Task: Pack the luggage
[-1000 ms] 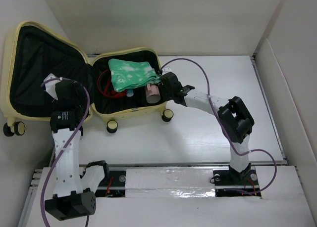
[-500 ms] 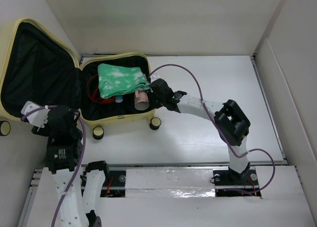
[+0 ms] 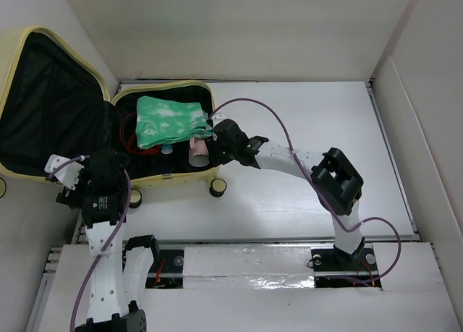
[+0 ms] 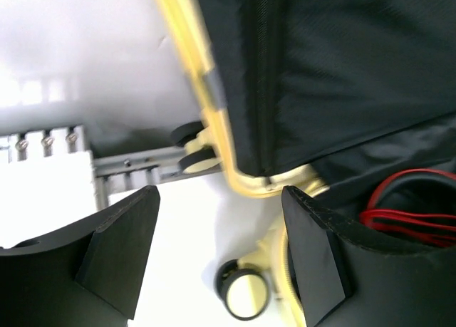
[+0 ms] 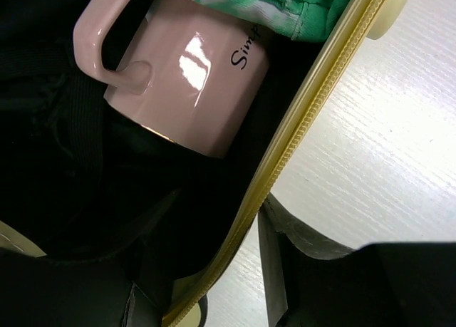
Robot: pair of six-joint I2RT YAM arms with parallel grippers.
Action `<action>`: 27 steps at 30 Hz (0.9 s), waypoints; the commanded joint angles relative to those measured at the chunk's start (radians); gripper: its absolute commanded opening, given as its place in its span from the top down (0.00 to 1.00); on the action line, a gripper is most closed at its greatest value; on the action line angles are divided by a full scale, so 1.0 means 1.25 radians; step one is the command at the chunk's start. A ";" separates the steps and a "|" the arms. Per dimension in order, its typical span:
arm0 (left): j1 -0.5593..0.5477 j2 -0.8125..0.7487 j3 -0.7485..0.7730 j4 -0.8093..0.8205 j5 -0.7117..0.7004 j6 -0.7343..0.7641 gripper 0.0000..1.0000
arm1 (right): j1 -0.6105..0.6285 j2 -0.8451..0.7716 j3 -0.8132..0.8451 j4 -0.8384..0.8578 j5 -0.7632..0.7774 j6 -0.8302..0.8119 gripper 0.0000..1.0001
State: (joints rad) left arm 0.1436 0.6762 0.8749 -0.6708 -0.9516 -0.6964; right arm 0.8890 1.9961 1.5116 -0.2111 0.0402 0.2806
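The luggage (image 3: 173,176) lies open at the far left, its lid (image 3: 14,57) leaning against the wall. The black-lined base holds a green cloth (image 3: 168,120), a pink mug (image 3: 197,151) and a red cable (image 3: 130,129). My right gripper (image 3: 217,140) is at the base's right wall. In the right wrist view the right gripper (image 5: 214,284) stands open astride the yellow zipper rim (image 5: 306,106), with the mug (image 5: 185,70) just ahead. My left gripper (image 3: 94,179) hovers by the near left corner. The left wrist view shows the left gripper (image 4: 217,252) open over a wheel (image 4: 244,293).
White walls enclose the table at the left, back and right. A metal rail (image 3: 253,263) carrying both arm bases runs along the near edge. A cream-and-black wheel (image 3: 216,189) sticks out toward me from the luggage's near wall.
The luggage has slid left toward the wall, with my right gripper following at its rim. My left arm has drawn back toward me, away from the lid. Both grippers have opened wider.
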 commanded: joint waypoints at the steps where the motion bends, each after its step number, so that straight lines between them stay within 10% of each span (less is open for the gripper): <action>1: 0.009 0.018 -0.030 0.013 -0.055 -0.055 0.33 | 0.077 0.003 -0.023 0.160 -0.387 0.005 1.00; 18: 0.062 0.352 -0.141 0.265 0.506 -0.070 0.39 | 0.043 -0.038 -0.090 0.203 -0.372 0.009 1.00; 27: 0.062 0.447 -0.202 0.449 0.523 -0.136 0.45 | 0.026 -0.002 -0.068 0.246 -0.367 0.063 1.00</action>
State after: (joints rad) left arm 0.2264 1.1675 0.6346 -0.2783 -0.3920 -0.8040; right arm 0.8639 1.9568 1.4109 -0.0711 -0.0563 0.3531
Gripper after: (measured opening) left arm 0.566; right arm 0.515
